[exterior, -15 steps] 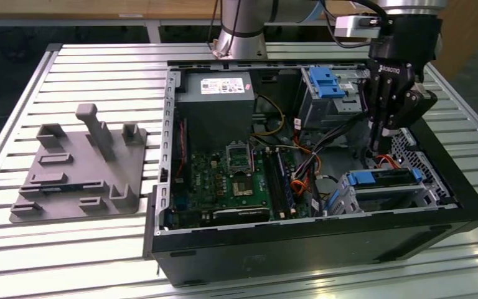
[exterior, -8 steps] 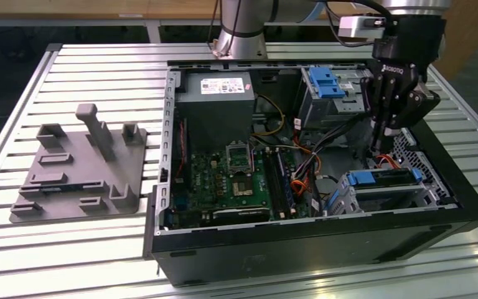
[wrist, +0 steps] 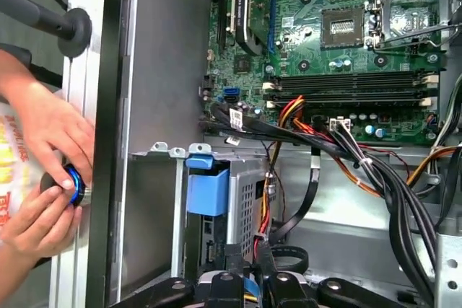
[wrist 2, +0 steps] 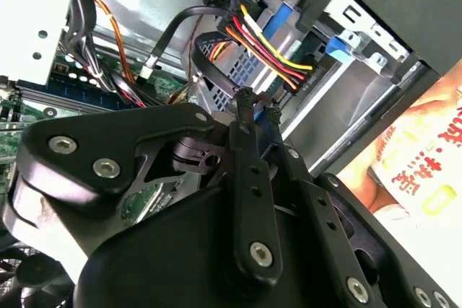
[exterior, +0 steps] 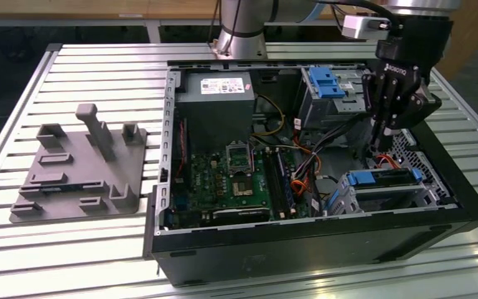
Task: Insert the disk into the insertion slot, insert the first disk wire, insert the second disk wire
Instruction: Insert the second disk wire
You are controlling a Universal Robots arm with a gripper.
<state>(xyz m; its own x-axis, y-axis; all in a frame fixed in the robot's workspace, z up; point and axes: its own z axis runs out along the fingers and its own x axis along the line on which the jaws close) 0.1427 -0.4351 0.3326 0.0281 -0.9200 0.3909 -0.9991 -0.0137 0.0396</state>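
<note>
my claw (exterior: 380,146), fingers nearly closed, hangs just above the disk (exterior: 386,178) seated in the insertion slot (exterior: 397,199).

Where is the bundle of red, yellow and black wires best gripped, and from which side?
Likely mid-length on the red, yellow and black wire bundle, across its thin side, entering through the black computer case's open top: the wires lie flat, side by side.

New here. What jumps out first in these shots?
The black end effector reaches into the open computer case at the exterior view's right, just above the blue-framed disk in the insertion slot. A grey fixture plate lies at the exterior view's left; the first wrist view shows a person's hands outside the case.
</note>
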